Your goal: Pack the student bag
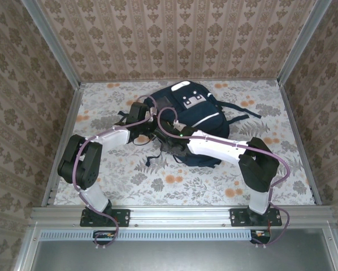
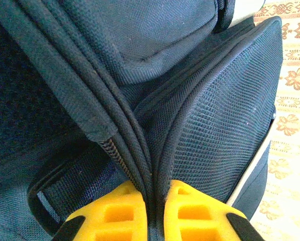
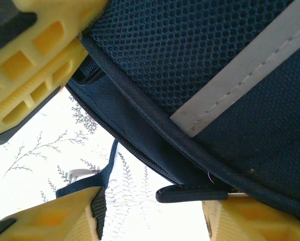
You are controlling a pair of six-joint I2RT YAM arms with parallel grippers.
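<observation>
On the table (image 1: 157, 182), left gripper (image 2: 152, 203) is pinching the student bag (image 2: 205, 125) at a seam; right gripper (image 3: 151, 210) is gaping, seemingly around a zipper pull (image 3: 190, 193)

Three walls (image 1: 174, 34), papered in beige with rows of brown damask motifs, close in the tabletop (image 1: 174, 180). The tabletop is covered by a pale cloth printed with grey fern sprigs and orange blossoms. Bare aluminium posts (image 1: 51, 42) run up the back corners, and an aluminium rail (image 1: 180, 216) crosses the near edge. The light is soft and even.
</observation>
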